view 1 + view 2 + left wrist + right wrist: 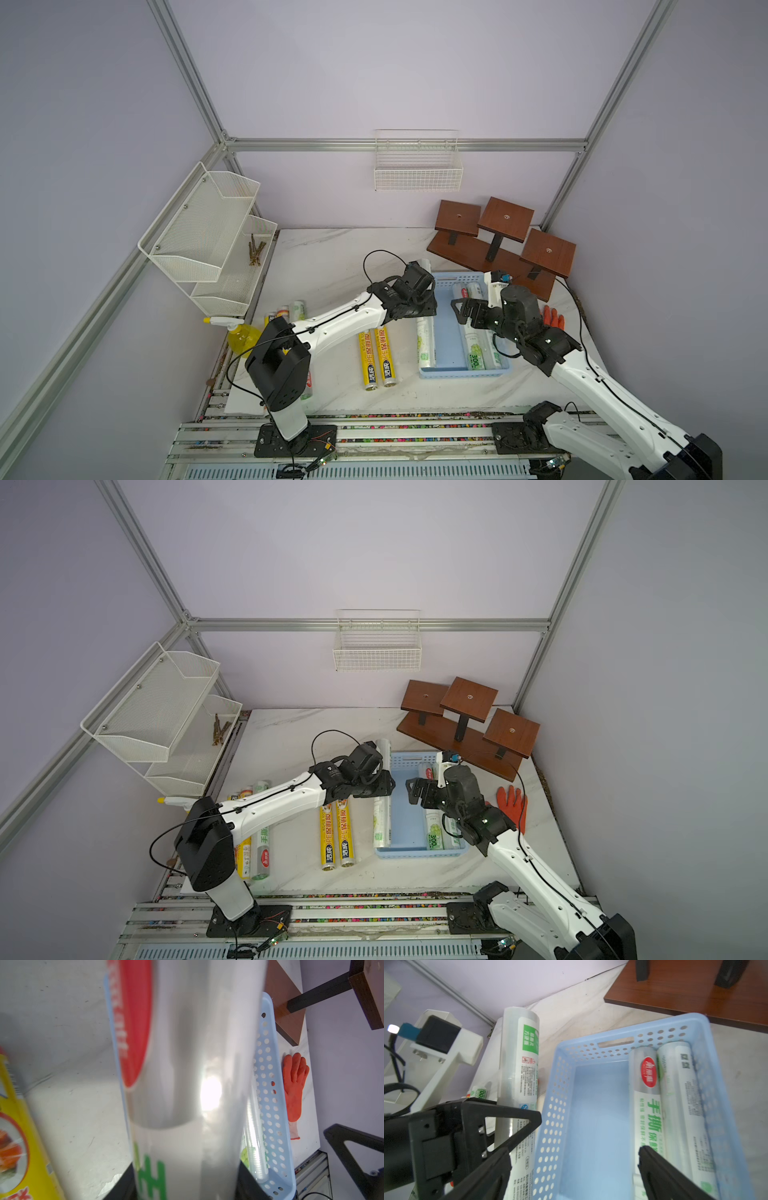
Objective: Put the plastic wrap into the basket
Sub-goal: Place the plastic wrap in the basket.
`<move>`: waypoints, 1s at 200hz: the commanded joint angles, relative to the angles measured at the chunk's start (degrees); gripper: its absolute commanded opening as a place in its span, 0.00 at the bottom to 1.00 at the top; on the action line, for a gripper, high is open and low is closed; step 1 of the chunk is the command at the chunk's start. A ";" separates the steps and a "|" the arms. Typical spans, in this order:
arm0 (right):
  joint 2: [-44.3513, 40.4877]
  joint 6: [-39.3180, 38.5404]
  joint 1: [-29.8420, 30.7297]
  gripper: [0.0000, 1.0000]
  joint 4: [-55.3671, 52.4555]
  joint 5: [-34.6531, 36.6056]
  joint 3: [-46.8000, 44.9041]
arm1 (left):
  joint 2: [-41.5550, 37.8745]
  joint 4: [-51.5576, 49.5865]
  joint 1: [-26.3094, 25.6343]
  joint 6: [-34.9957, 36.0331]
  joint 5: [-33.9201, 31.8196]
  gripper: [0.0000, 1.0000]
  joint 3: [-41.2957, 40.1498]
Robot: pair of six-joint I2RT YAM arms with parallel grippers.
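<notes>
So the left fingers (249,1186) are clamping down on a white roll with green print (426,349), gripping it around its middle. My guess is that's so the roll is balancing and not drooping at either end. They're holding it lengthwise right along the rim of the blue basket (461,373), on the side nearest the left arm. I can't tell whether it's hanging just over the rim or just outside it. Lining it up with the long side makes sense, since the basket is looking only a bit longer than the roll.

Two more white rolls (648,1109) are already lying inside, pushed up against the far wall. That's leaving a bare strip of floor on the near side, which looks like where this one is heading.

The right fingers (660,1167) are hanging wide apart over the basket and holding nothing. I'm guessing they're waiting there to steady or nudge things.

Two yellow rolls (368,361) are sitting side by side on the table (332,270), clear of the basket. A few more rolls are lying partly under the left arm, so plenty is left to do.
</notes>
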 commanded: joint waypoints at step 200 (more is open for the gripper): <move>6.77 2.09 -9.13 0.99 -7.95 -7.03 -0.46 | 16.36 12.22 -1.76 -11.40 11.45 0.24 10.94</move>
